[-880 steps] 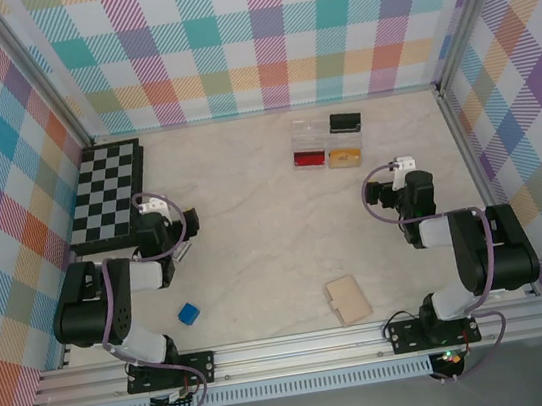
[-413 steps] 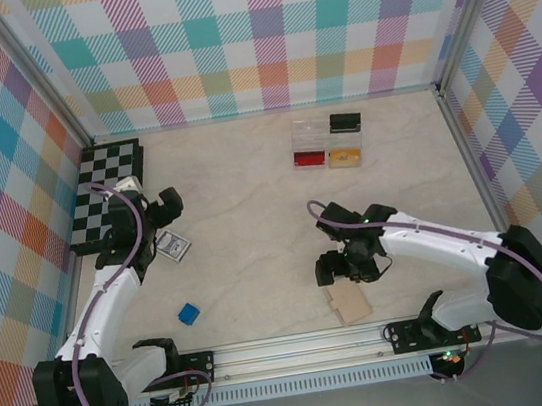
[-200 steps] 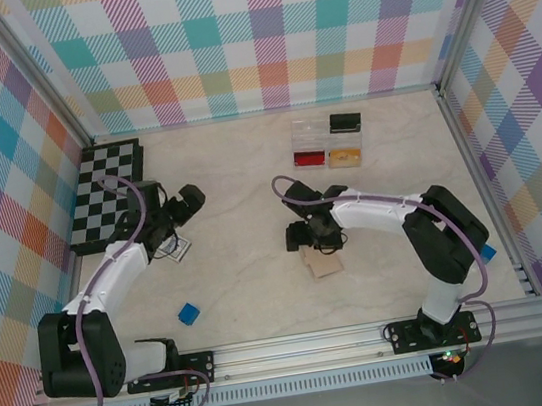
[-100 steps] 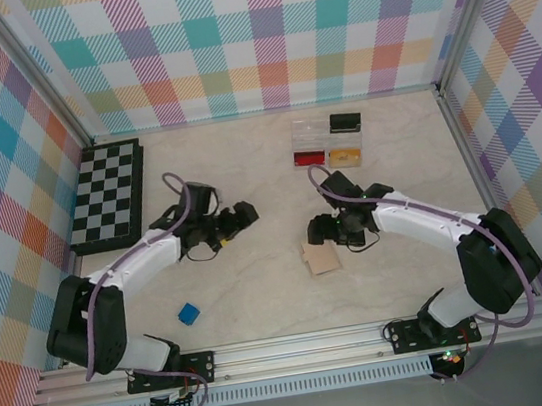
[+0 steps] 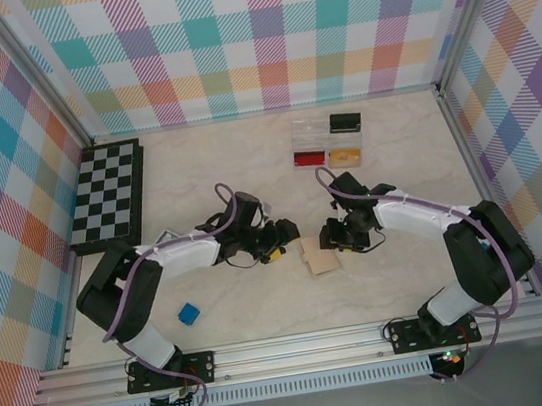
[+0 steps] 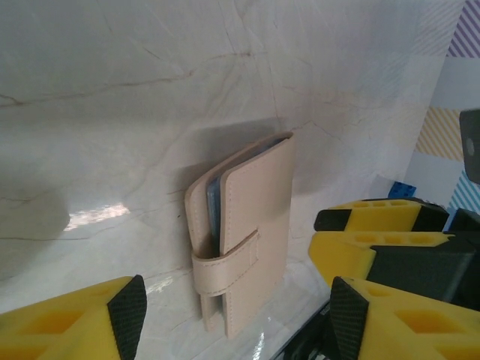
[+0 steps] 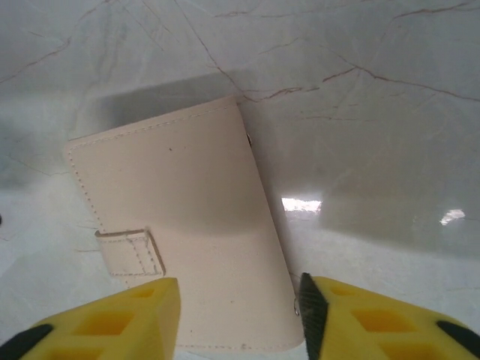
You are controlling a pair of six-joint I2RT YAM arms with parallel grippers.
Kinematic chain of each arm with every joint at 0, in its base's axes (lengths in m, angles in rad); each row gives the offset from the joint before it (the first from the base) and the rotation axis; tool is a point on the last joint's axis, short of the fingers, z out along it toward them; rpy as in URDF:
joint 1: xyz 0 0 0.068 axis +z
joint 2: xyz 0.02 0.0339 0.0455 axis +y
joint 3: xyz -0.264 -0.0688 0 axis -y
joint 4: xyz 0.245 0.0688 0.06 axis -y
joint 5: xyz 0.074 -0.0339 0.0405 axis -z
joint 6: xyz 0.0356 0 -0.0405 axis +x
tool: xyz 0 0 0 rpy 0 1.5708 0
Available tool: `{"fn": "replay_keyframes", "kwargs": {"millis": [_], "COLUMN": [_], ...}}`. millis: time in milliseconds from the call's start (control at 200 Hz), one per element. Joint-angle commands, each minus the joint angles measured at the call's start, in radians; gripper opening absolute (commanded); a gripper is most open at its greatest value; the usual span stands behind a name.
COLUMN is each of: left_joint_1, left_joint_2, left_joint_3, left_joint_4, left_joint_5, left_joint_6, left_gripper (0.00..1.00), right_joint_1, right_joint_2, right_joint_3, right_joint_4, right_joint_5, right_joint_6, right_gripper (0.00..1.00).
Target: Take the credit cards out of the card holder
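Bare desk (image 5: pixel 224 159) surrounds the middle. A chessboard (image 5: pixel 108 191) sits far left and a blue cube (image 5: pixel 188 315) near the front edge. The left arm stretches rightward, and the left end effector (image 5: pixel 281 237) is wide open and empty beside the card holder (image 5: pixel 320 255). It lies mid-desk, tan, closed, strap fastened. The right end effector (image 5: pixel 334 237) straddles its end, half open; I cannot tell if it grips.
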Motion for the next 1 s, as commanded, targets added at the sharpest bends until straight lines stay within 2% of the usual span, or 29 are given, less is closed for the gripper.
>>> {"fn": "replay_keyframes", "kwargs": {"millis": [0,95,260,820,995], "left_joint_1": [-0.026,-0.036,-0.037,-0.038,-0.038], "left_joint_2": [0.035,0.060,0.076,0.164,0.169], "left_joint_3": [-0.010,-0.001,0.034,0.033,0.029], "left_joint_4": [0.100,0.094,-0.026,0.127,0.163], "left_joint_5": [0.058,0.068,0.055,0.120,0.133], "left_joint_6": [-0.066,-0.069,-0.012,-0.077,-0.085], "left_gripper": [0.66,0.64,0.63,0.56,0.47], "right_joint_1": [-0.005,-0.006,-0.012,-0.015,-0.015], "right_joint_2": [0.023,0.033,0.051,0.101,0.103], "right_joint_3": [-0.007,-0.013,-0.021,-0.040,-0.041], "right_joint_4": [0.021,0.035,0.046,0.125,0.135], "right_joint_5": [-0.035,-0.044,-0.057,-0.129,-0.143], "right_joint_6": [-0.004,0.002,0.003,0.044,0.045], "right_gripper": [0.42,0.39,0.35,0.29,0.28]}}
